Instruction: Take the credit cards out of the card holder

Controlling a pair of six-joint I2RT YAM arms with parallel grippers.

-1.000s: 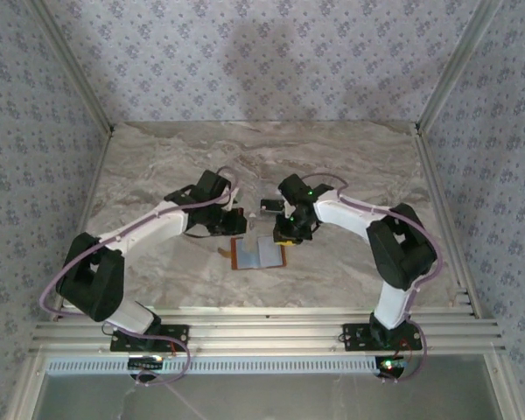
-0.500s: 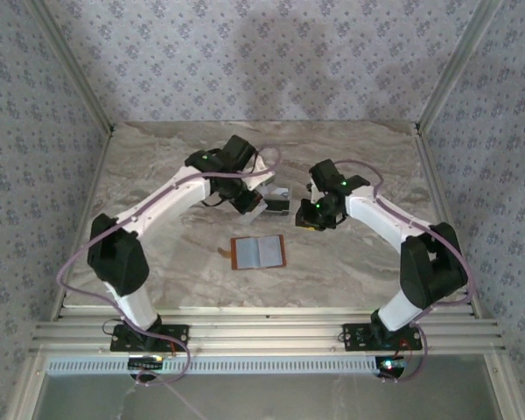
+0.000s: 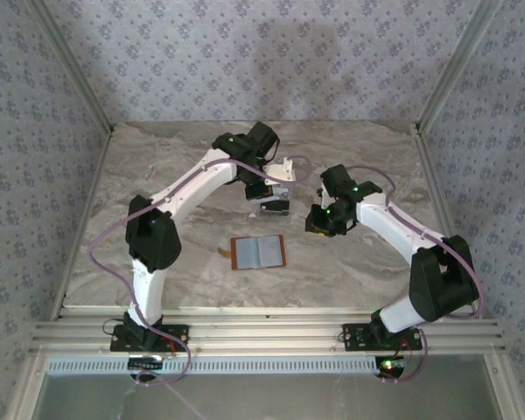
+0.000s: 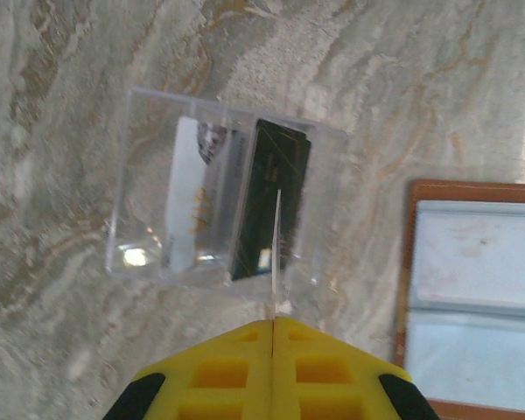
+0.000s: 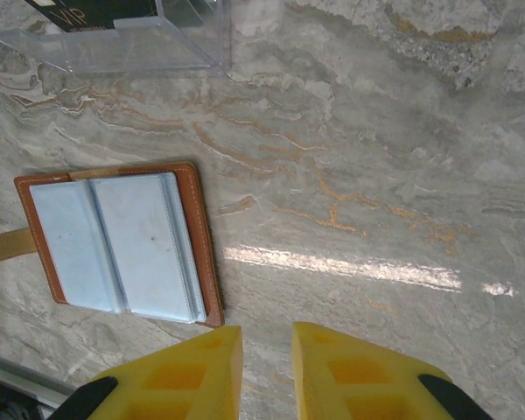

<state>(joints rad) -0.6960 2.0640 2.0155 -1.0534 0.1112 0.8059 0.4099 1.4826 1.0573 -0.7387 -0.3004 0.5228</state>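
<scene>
The card holder [image 3: 258, 252] lies open on the marble, brown-edged with grey-blue pockets [image 5: 114, 249], its right side also showing in the left wrist view [image 4: 472, 289]. My left gripper [image 4: 273, 322] is shut on a thin credit card [image 4: 276, 254] seen edge-on, held above a clear plastic tray [image 4: 144, 175]. Inside that tray rest a whitish card [image 4: 191, 206] and a dark card [image 4: 271, 188]. In the top view the left gripper [image 3: 264, 191] hangs over the tray [image 3: 277, 203]. My right gripper [image 5: 267, 337] stands slightly open and empty, right of the card holder and above bare marble [image 3: 318, 222].
A brown strap tab [image 5: 2, 245] sticks out of the card holder's left side. The clear tray's near corner [image 5: 192, 52] sits behind the holder. Patterned walls close in the marble table [image 3: 157, 166] on three sides, and an aluminium rail [image 3: 262, 332] runs along the front.
The left arm has swung from the card holder back to above the clear tray, carrying a card. The right arm has pulled away to the right of the holder.
</scene>
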